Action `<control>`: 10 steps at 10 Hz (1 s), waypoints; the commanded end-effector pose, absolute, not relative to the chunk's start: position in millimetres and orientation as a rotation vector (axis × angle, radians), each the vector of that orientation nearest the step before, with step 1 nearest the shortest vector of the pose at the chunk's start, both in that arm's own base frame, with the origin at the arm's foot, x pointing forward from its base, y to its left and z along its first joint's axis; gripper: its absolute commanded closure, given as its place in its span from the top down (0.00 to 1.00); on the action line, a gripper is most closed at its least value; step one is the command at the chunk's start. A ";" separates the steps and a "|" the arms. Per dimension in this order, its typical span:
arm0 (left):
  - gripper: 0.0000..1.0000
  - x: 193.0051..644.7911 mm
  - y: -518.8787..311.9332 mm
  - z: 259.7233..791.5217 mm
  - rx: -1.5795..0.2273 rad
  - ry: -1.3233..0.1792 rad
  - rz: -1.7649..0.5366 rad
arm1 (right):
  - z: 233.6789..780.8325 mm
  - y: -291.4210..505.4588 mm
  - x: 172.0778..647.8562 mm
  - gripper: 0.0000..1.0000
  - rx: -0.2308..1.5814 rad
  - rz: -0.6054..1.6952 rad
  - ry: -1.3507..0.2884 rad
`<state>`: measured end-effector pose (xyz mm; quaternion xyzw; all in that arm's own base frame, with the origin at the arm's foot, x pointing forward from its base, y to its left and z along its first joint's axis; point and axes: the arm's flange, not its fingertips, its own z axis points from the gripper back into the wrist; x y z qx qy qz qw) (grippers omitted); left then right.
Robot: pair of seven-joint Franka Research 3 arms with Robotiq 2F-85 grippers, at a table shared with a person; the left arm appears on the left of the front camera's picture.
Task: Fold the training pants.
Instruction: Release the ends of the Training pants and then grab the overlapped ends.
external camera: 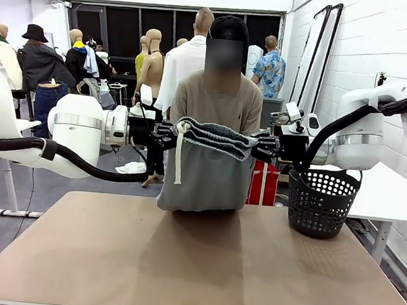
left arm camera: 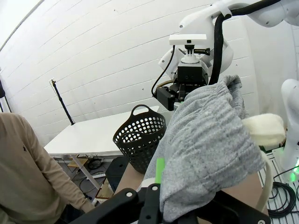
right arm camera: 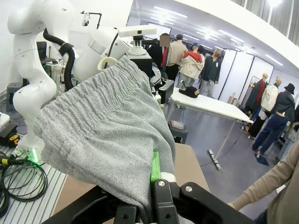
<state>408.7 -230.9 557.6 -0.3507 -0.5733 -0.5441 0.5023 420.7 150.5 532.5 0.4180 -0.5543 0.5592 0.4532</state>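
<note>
Front view: training pants (external camera: 205,174) hang over the far edge of the table (external camera: 193,266). The waistband is stretched level between left gripper (external camera: 164,133) and right gripper (external camera: 265,145). Long axis vertical; can't tell if the hem touches.
Left wrist view: jaws pinch grey waistband; cloth runs toward the other arm.
Right wrist view: jaws likewise clamped on the waistband. Neither arm nearer.
</note>
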 end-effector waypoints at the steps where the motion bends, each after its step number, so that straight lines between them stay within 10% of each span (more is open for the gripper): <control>1: 0.00 406.7 -231.5 558.3 -0.855 -1.386 -1.325 | 534.1 150.3 420.2 0.00 1.033 1.382 -1.373; 10: 0.00 406.7 -231.5 558.3 -0.855 -1.386 -1.325 | 534.1 150.3 420.2 0.00 1.033 1.382 -1.373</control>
